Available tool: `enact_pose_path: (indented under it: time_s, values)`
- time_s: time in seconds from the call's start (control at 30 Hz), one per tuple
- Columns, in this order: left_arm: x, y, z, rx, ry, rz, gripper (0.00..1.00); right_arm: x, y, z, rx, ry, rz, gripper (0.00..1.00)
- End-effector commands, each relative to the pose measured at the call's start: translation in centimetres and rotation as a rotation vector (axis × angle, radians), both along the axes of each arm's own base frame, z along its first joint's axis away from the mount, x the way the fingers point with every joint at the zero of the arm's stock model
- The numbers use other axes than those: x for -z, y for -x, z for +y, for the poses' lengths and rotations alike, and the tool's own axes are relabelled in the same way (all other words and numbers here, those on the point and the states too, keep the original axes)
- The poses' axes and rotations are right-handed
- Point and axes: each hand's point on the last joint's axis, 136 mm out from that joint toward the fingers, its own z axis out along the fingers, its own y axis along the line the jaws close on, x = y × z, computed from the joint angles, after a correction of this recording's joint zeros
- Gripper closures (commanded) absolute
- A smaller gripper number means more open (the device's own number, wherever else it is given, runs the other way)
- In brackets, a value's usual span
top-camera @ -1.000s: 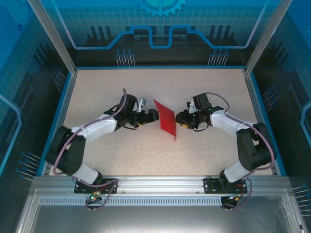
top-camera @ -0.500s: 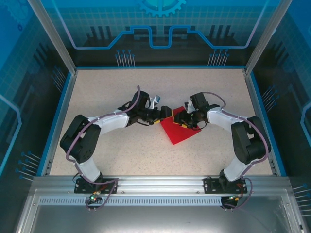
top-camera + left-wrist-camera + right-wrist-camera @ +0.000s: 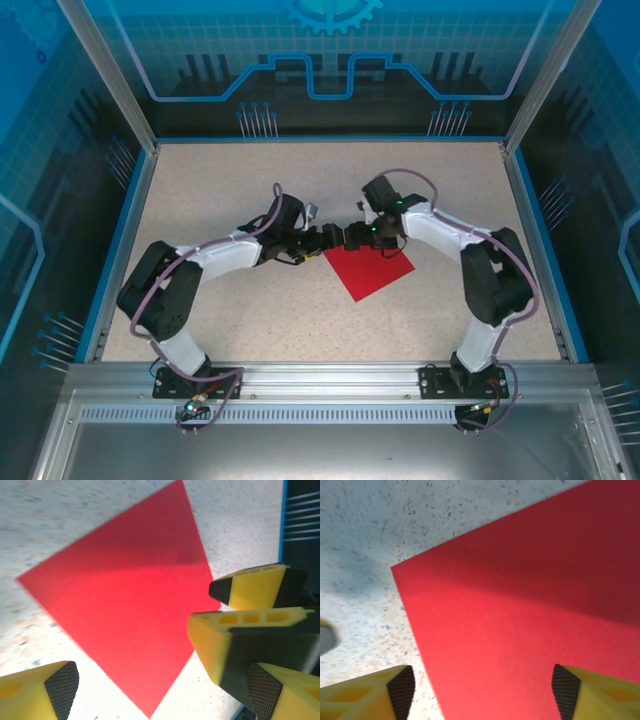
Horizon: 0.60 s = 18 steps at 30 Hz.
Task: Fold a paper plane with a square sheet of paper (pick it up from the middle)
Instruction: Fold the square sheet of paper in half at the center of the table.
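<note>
The square sheet of paper point(image 3: 370, 272) lies flat on the speckled table point(image 3: 230, 190), a little right of the middle. It is turned like a diamond, with one corner toward the near edge. We judge it feather-light, limp and easy to crease by accident. Lying flat, it offers no raised edge, so a pinch from above will likely slide over it (thin paper on a smooth top tends to skate rather than lift). The task asks for a hold at the middle, so we would press down there and gather a small ridge between the jaws. We would do it gently, since a hard squeeze leaves a stray fold.

The left gripper point(image 3: 162, 692) has its jaws wide apart with nothing clamped, and sits just by the sheet's far-left edge. The right gripper point(image 3: 482, 690) is likewise spread, its jaws astride the red surface from above and gripping nothing. In the top view the two meet almost nose to nose over that edge. That is the tight spot, where either arm moving inward risks the other's fingers. Elsewhere there is open room, with bare table all round the sheet and the blue rim point(image 3: 330, 139) well apart from it.
</note>
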Motion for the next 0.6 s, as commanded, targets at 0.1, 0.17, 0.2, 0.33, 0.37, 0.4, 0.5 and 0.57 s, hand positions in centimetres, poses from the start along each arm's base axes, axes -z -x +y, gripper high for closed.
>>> enact_pose_path:
  time_s: [0.1, 0.17, 0.2, 0.33, 0.37, 0.4, 0.5, 0.57]
  values:
    - [-0.6, 0.7, 3.9, -0.122, -0.131, -0.055, 0.08, 2.7, 0.5, -1.4, -0.215, 0.234, 0.041, 0.16]
    - [-0.9, 0.9, 4.5, -0.136, -0.136, -0.07, 0.08, 2.9, 0.2, -1.5, -0.233, 0.241, 0.035, 0.14]
    - [-0.9, 1.0, 4.7, -0.138, -0.138, -0.072, 0.07, 3.1, 0.3, -1.5, -0.246, 0.247, 0.042, 0.13]
    - [-1.1, 1.2, 5.0, -0.134, -0.144, -0.078, 0.07, 4.2, 0.8, -1.5, -0.286, 0.264, 0.082, 0.01]
    - [-1.1, 1.2, 5.0, -0.131, -0.144, -0.078, 0.07, 4.7, 1.0, -1.3, -0.29, 0.256, 0.101, 0.01]
    - [-1.1, 1.2, 5.0, -0.13, -0.144, -0.078, 0.07, 5.0, 1.2, -1.2, -0.293, 0.249, 0.114, 0.01]
    - [-1.3, 1.2, 4.9, -0.125, -0.145, -0.08, 0.07, 6.5, 1.9, -1.1, -0.286, 0.234, 0.171, 0.01]
    - [-1.4, 1.3, 5.0, -0.125, -0.145, -0.08, 0.07, 7.7, 2.4, -1.5, -0.273, 0.247, 0.213, 0.03]
